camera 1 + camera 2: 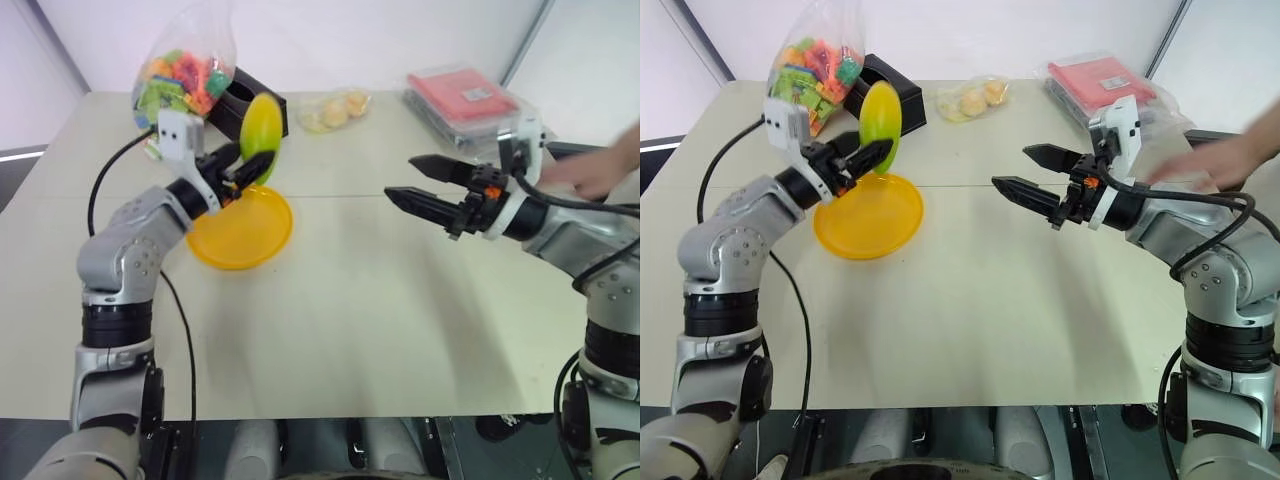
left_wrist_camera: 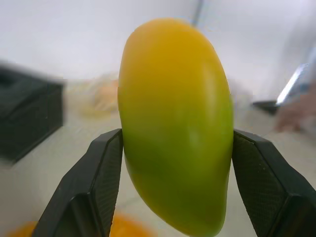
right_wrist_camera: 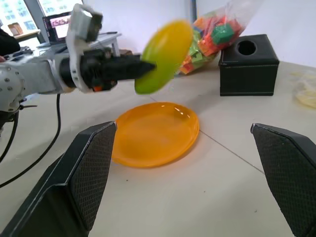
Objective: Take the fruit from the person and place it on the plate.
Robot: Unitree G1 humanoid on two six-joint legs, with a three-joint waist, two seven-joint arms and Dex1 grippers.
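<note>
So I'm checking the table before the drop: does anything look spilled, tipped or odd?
Nothing stands out. The fruit is held upright in the left pincer above the plate, which lies flat on the table. The toy bag and black box stand intact behind it.

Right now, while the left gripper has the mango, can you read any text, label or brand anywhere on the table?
None can be read.
Red packet in clear wrap: a small pale label, too small to read.
Black box, bag of coloured blocks, plate, fruit: no markings visible.
</note>
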